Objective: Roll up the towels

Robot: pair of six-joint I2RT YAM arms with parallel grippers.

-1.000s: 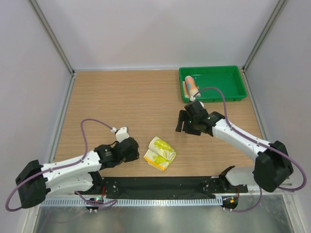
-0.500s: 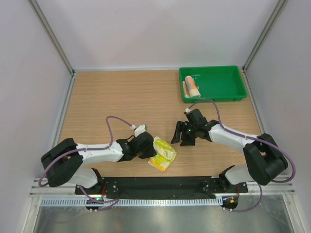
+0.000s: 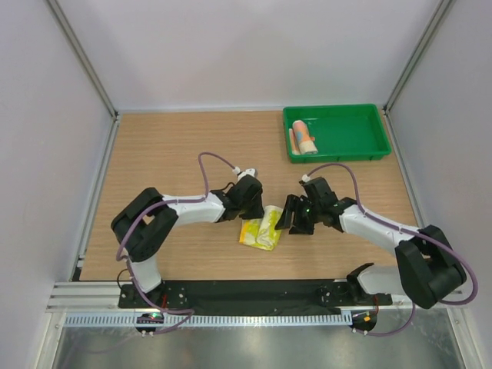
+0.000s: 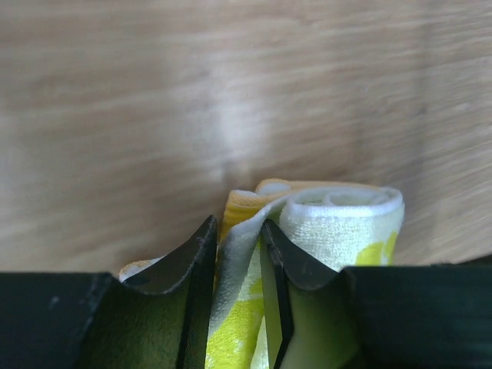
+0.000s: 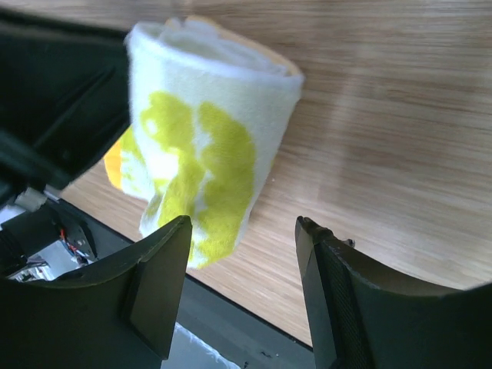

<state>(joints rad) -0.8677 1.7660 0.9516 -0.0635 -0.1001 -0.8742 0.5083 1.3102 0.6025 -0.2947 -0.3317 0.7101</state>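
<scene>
The yellow towel [image 3: 263, 228] with a white-green pattern is a short roll near the table's front middle. My left gripper [image 3: 256, 201] is shut on a flap of it, seen between the fingers in the left wrist view [image 4: 238, 261]. My right gripper [image 3: 292, 217] is open just right of the roll, which shows large in the right wrist view [image 5: 204, 154], beside the left finger. The light blue towel with its orange-pink side [image 3: 303, 136] lies rolled in the green tray [image 3: 361, 131] at the back right.
The black base rail [image 3: 254, 296] runs along the table's near edge. Metal frame posts and white walls bound the wooden table on the left, right and back.
My left gripper swept right and forward to the yellow towel and took hold of it. My right gripper moved down to the roll's right side. The towel shifted slightly back.
</scene>
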